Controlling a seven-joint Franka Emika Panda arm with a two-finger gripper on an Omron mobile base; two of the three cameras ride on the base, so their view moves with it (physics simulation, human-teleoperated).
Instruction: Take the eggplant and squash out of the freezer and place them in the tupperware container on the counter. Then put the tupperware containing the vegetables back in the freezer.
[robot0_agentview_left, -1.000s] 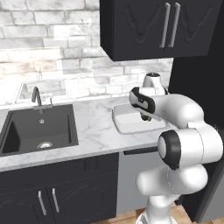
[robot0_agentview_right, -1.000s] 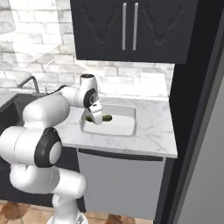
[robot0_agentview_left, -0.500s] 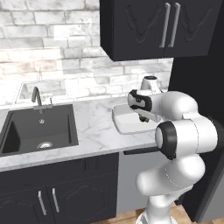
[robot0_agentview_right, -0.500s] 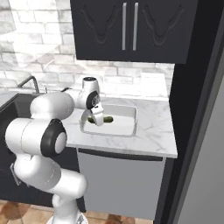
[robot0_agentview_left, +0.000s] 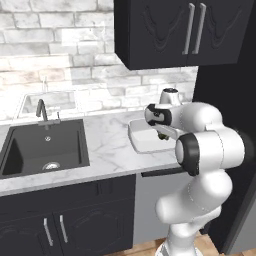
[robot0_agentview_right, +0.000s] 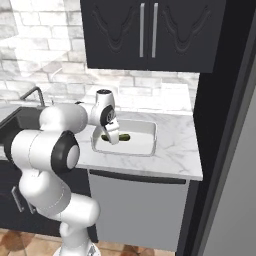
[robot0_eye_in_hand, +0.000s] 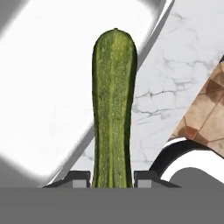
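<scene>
Hand view showed squash (robot0_eye_in_hand: 113, 109) clamped between gripper (robot0_eye_in_hand: 112, 177) fingers, jaws narrow around its base, long axis running straight away from hand. Tupperware container (robot0_eye_in_hand: 57, 83) lay directly beyond and below squash tip, on counter (robot0_eye_in_hand: 175, 83). Right base view: gripper (robot0_agentview_right: 114, 138) hung over near-left part of container (robot0_agentview_right: 142, 131), squash (robot0_agentview_right: 122, 137) held above rim. Release looked close.

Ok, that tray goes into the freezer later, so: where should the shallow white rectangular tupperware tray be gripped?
By the thin raised rim of the white tray, likely on the long side nearest the marble counter front, coming straight down: it lies flat, is too wide to span, with low walls. The end effector must first release the long green squash.
</scene>
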